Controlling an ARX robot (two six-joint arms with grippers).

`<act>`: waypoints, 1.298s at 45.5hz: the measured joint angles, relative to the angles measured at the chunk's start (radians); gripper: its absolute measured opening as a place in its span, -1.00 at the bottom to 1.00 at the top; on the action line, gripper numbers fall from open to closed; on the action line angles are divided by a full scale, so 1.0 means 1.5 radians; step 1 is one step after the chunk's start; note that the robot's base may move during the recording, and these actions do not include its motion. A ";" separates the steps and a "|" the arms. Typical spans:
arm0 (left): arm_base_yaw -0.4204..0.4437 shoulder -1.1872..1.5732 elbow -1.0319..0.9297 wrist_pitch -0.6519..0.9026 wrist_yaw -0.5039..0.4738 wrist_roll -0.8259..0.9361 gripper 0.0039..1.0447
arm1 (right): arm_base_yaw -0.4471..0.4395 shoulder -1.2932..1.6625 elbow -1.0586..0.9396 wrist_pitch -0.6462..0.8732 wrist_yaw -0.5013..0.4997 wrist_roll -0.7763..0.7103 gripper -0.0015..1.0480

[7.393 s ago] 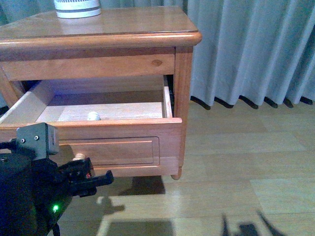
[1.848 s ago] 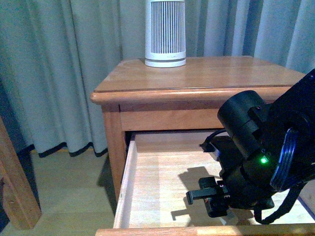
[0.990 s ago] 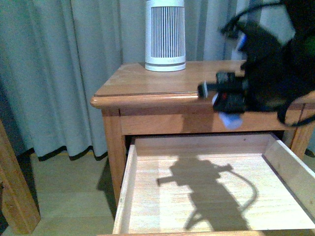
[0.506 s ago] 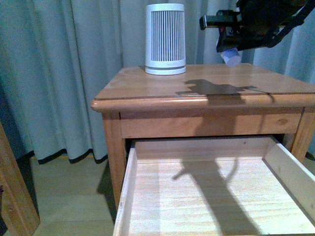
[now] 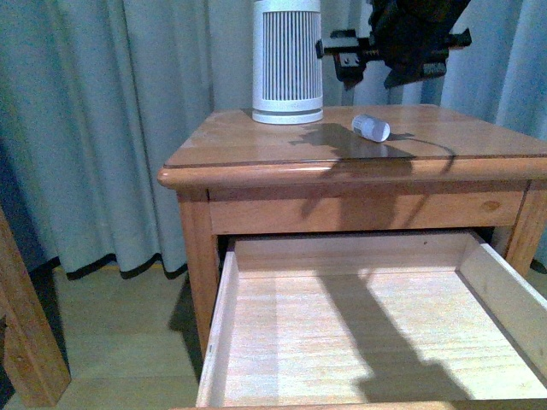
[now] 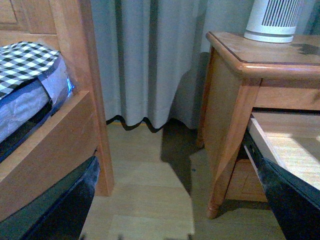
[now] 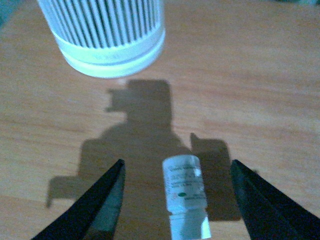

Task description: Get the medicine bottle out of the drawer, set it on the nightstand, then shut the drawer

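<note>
The small white medicine bottle lies on its side on the nightstand top, right of the ribbed cylinder. In the right wrist view the medicine bottle rests on the wood between the spread fingers, touching neither. My right gripper hovers open above the top, a little above and behind the bottle. The drawer stands pulled out, its pale floor bare. My left gripper hangs open low over the floor beside the nightstand, holding nothing.
A large white ribbed cylinder stands at the back of the nightstand top. Grey curtains hang behind. A wooden bed frame with a checked mattress stands left of the nightstand, with bare floor between them.
My right gripper let go of the medicine bottle, which now lies on the nightstand top. The gripper has shifted left and stays above the top. Earlier it lifted the bottle out of the drawer.
</note>
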 joint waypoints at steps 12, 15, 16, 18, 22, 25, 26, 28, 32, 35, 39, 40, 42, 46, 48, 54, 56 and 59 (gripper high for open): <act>0.000 0.000 0.000 0.000 0.000 0.000 0.88 | 0.010 -0.237 -0.289 0.188 -0.090 0.013 0.88; 0.000 0.000 0.000 0.000 0.000 0.000 0.88 | 0.010 -0.331 -0.394 0.236 -0.115 0.019 0.79; 0.000 0.000 0.000 0.000 0.000 0.000 0.88 | 0.010 -0.380 -0.450 0.257 -0.123 0.020 0.70; 0.000 0.000 0.000 0.000 0.000 0.000 0.88 | 0.010 -0.447 -0.526 0.278 -0.128 0.021 0.57; 0.000 0.000 0.000 0.000 0.000 0.000 0.88 | 0.002 -0.571 -0.677 0.299 -0.149 0.032 0.31; 0.000 0.000 0.000 0.000 0.000 0.000 0.88 | -0.006 -0.637 -0.770 0.303 -0.149 0.036 0.15; 0.000 0.000 0.000 0.000 0.000 0.000 0.88 | -0.009 -0.660 -0.806 0.303 -0.149 0.039 0.08; 0.000 0.000 0.000 0.000 0.000 0.000 0.88 | -0.015 -0.701 -0.876 0.304 -0.149 0.044 -0.05; 0.000 0.000 0.000 0.000 0.000 0.000 0.88 | -0.023 -0.761 -0.991 0.296 -0.144 0.053 -0.29; 0.000 0.000 0.000 0.000 0.000 0.000 0.88 | -0.025 -0.804 -1.076 0.285 -0.142 0.063 -0.48; 0.000 0.000 0.000 0.000 0.000 0.000 0.88 | -0.019 -0.841 -1.156 0.277 -0.138 0.071 -0.72; 0.000 0.000 0.000 0.000 0.000 0.000 0.88 | -0.016 -0.847 -1.175 0.277 -0.134 0.073 -0.78; 0.000 0.000 0.000 0.000 0.000 0.000 0.88 | -0.008 -0.855 -1.212 0.278 -0.127 0.078 -0.91; 0.000 0.000 0.000 0.000 0.000 0.000 0.88 | 0.006 -0.851 -1.267 0.292 -0.116 0.086 -0.94; 0.000 0.000 0.000 0.000 0.000 0.000 0.88 | 0.013 -0.841 -1.294 0.312 -0.110 0.090 -0.94; 0.000 0.000 0.000 0.000 0.000 0.000 0.88 | 0.018 -0.759 -1.339 0.417 -0.083 0.089 -0.94; 0.000 0.000 0.000 0.000 0.000 0.000 0.88 | 0.014 -0.704 -1.344 0.479 -0.072 0.084 -0.94; 0.000 0.000 0.000 0.000 0.000 0.000 0.88 | 0.003 -0.600 -1.333 0.584 -0.062 0.064 -0.94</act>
